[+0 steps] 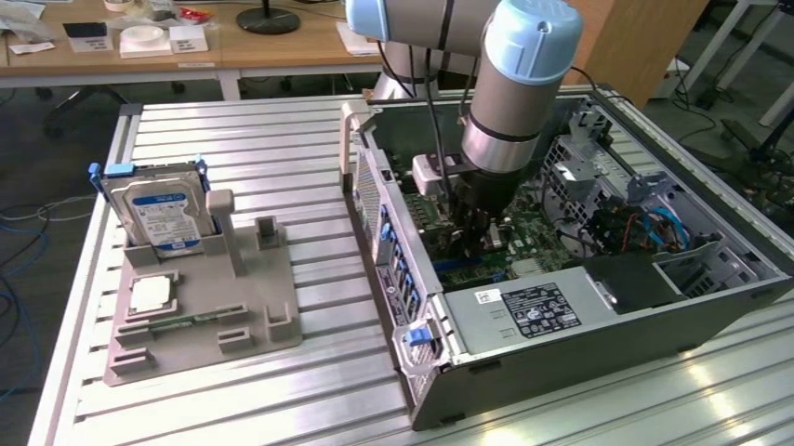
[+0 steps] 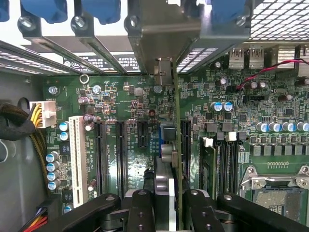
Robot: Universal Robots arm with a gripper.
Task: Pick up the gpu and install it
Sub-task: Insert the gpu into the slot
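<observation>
At the exterior view's left, on the slatted metal bench, stands one grey holder tray with one hard drive upright in its slot and one small square processor chip lying flat beside it; the card slot on that tray looks vacant. Moving right, the one open computer case lies on its side, and the single arm reaches straight down into it, the gripper low over the motherboard. From the wrist view the gpu shows edge-on, upright, pinched between the two dark fingers, which are drawn in narrow around its thin body; its metal end bracket points toward the case's rear slot openings. The card sits over the motherboard between the dark expansion slots, of which I count about four, beside one white slot. I'd judge the pick-up done and the installing in hand. Whether the card's edge has reached a slot yet I cannot tell. The next move, I reckon, calls for keeping the card plumb and in line with its slot, then a firm, even press downward.
</observation>
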